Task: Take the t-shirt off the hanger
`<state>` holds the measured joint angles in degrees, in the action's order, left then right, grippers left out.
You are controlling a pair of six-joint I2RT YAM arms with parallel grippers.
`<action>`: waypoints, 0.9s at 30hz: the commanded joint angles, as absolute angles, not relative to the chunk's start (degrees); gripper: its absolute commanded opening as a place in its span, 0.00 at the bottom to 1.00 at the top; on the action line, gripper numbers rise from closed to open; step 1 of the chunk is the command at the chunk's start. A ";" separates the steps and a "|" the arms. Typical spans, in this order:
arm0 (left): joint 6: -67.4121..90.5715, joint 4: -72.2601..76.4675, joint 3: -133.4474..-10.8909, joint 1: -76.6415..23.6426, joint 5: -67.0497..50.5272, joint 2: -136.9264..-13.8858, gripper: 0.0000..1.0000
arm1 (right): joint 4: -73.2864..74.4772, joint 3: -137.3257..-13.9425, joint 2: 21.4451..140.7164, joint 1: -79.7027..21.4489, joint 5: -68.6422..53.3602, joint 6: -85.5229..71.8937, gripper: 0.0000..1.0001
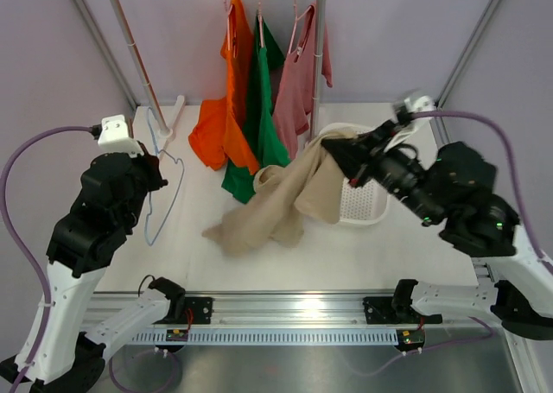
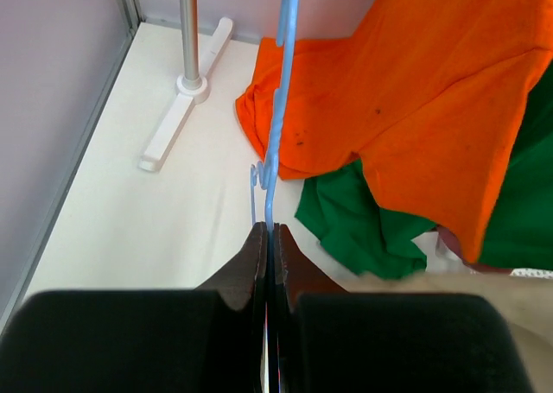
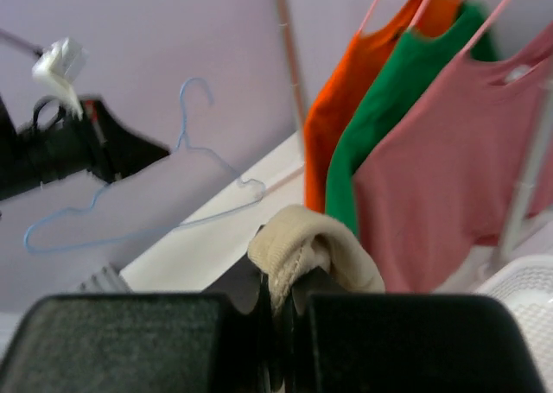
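- The left gripper (image 2: 270, 237) is seen clenched tight on the wire of the bare blue hanger (image 2: 281, 108).
- The right gripper (image 3: 281, 288) is clamped on a fold of the beige t-shirt (image 1: 285, 199).
- The t-shirt is draped from that grip down onto the table (image 1: 389, 255), just beside the white basket (image 1: 365, 205).

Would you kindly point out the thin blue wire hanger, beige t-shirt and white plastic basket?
Thin blue wire hanger (image 2: 283, 65): left wrist view, straight wire.
Beige t-shirt (image 1: 276, 203): top external view, middle folds.
White plastic basket (image 1: 365, 205): top external view, perforated wall.
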<state>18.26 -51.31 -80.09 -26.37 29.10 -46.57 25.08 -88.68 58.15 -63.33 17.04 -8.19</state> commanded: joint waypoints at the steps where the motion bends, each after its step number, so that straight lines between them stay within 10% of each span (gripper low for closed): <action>1: 18.90 -46.94 -79.02 -26.19 28.66 -45.79 0.00 | 37.24 -100.78 63.51 -63.28 30.57 -1.85 0.00; 14: 17.84 -44.91 -76.99 -26.19 29.00 -45.62 0.00 | 48.34 -141.38 83.22 -46.58 20.21 6.23 0.00; 27: 17.49 -42.45 -74.53 -26.19 28.91 -45.88 0.00 | 25.15 -146.60 85.52 -40.08 28.21 21.78 0.00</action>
<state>18.35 -46.52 -74.76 -26.37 28.93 -46.11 37.52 -144.73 87.42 -41.06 25.82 14.37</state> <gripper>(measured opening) 0.024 0.045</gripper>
